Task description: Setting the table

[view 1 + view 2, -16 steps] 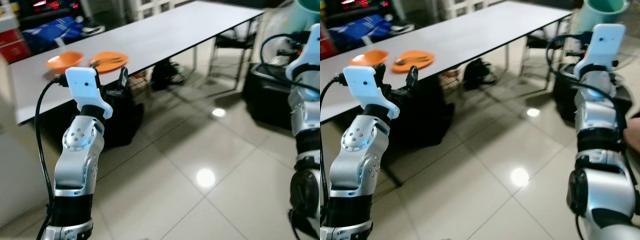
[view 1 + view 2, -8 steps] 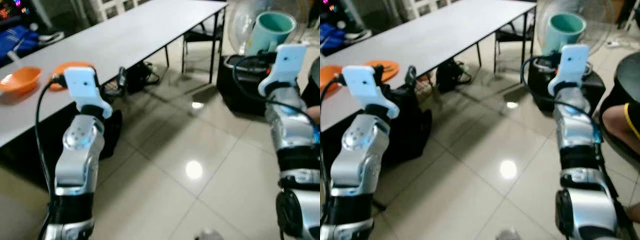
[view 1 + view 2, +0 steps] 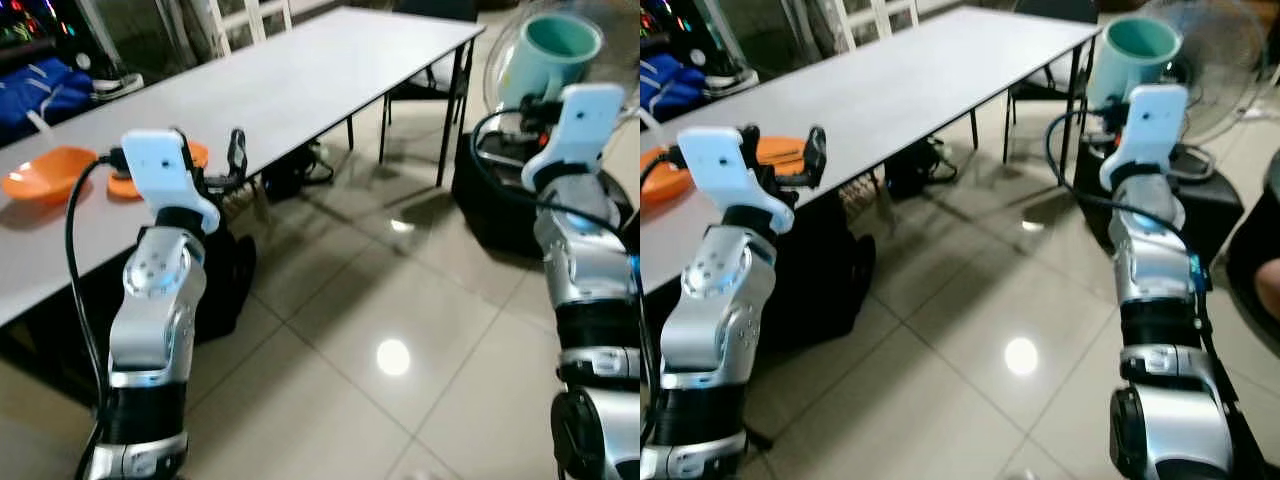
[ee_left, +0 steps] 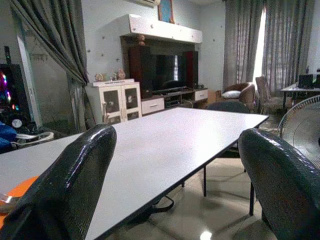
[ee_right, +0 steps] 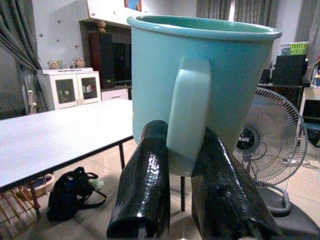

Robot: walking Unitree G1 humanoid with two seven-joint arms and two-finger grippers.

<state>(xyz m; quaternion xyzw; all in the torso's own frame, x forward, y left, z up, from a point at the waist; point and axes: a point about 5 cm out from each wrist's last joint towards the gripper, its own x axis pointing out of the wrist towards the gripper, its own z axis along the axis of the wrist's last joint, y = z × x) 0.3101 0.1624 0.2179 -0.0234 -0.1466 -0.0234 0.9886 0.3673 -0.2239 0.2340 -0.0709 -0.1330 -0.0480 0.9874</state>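
A long white table [image 3: 300, 80] stretches away on my left. An orange bowl [image 3: 45, 172] and an orange plate [image 3: 790, 150] lie at its near end, the plate partly hidden by my left wrist; a fork [image 4: 5, 200] rests on the plate. My left gripper [image 4: 175, 180] is raised beside the table edge near the plate, open, with nothing between its fingers. My right gripper [image 5: 182, 137] is shut on the handle of a teal cup [image 5: 210, 65]. It holds the cup [image 3: 550, 50] upright and high at the right, off the table.
A standing fan [image 5: 275, 130] and a black box [image 3: 500, 200] are behind the cup on the right. A black bag [image 3: 300, 165] lies under the table and a chair [image 3: 425, 85] stands at its far end. A person's leg [image 3: 1270, 285] shows at the right edge. Glossy tile floor [image 3: 380, 320] lies between.
The whole picture has shifted as the camera turned right, bringing the cup and the fan further into view. The right gripper keeps hold of the cup; the left stays open by the plate.
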